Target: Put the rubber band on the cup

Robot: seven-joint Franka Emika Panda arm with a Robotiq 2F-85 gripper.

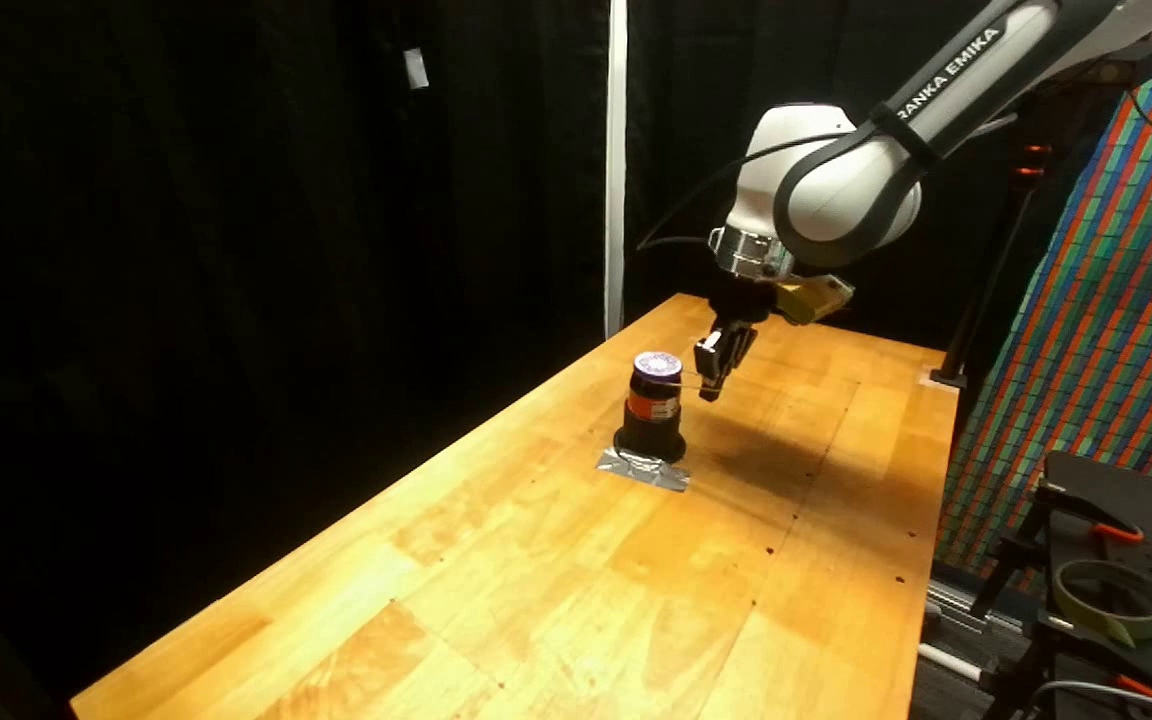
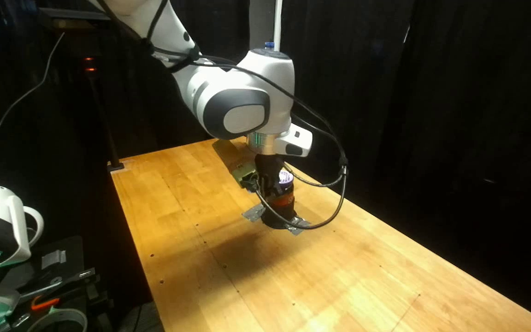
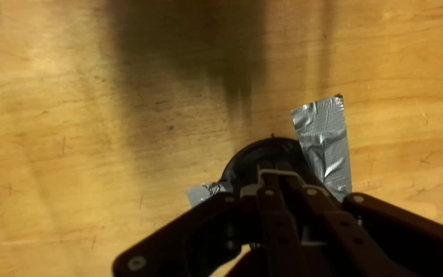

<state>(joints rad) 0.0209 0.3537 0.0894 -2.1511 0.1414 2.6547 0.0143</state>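
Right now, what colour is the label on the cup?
The cup's label is orange with a whitish patch, clearest in an exterior view.

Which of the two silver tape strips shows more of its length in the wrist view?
The right-hand strip: a long, creased piece is visible, whereas only a short end of the left-hand strip shows.

Bright tabletop (image 1: 536, 580), pale glare, curtains (image 1: 286, 250) sunk in darkness, soft wrist-view shadow (image 3: 190, 38)
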